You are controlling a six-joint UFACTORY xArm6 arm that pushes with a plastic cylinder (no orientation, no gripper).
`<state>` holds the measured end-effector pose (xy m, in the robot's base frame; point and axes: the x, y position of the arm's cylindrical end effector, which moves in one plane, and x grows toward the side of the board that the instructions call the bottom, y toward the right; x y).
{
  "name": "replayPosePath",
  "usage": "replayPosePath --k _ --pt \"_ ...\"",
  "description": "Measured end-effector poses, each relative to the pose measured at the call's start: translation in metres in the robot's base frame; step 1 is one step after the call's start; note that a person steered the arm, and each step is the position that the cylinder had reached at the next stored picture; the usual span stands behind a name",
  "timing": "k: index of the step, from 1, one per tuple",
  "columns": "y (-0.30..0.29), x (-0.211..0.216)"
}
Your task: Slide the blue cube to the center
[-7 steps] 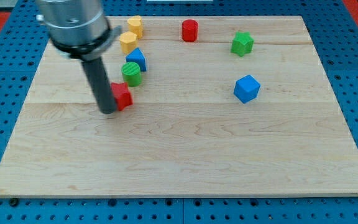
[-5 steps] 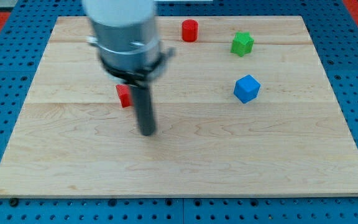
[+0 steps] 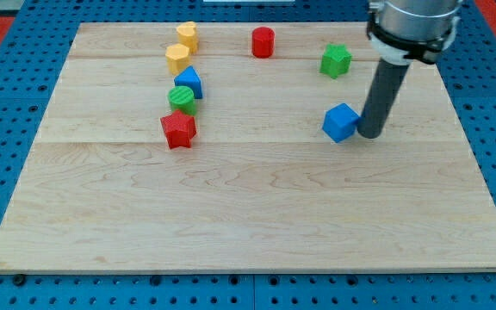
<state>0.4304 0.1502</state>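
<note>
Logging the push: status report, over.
My tip against the blue cube, on its right in the view. Cube right of center. Path leftward unobstructed as far as the red star.

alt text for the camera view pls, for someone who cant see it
My tip sits right beside the blue cube, on its side toward the view's right, on a wooden board. Far off at the view's upper left cluster a red star, green cylinder and two yellow blocks.
</note>
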Motion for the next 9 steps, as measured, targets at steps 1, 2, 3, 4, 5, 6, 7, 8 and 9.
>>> replayPosePath --k 1,2,3,4,5,6,7,8,9 --pt "-0.050 -0.005" --pt "-0.006 -0.009" --pt "0.008 -0.043" --pt "-0.013 -0.049" --pt "-0.053 -0.036" --pt "-0.090 -0.036" --pt "-0.077 -0.042" --pt "0.019 -0.083" --pt "0.119 -0.114"
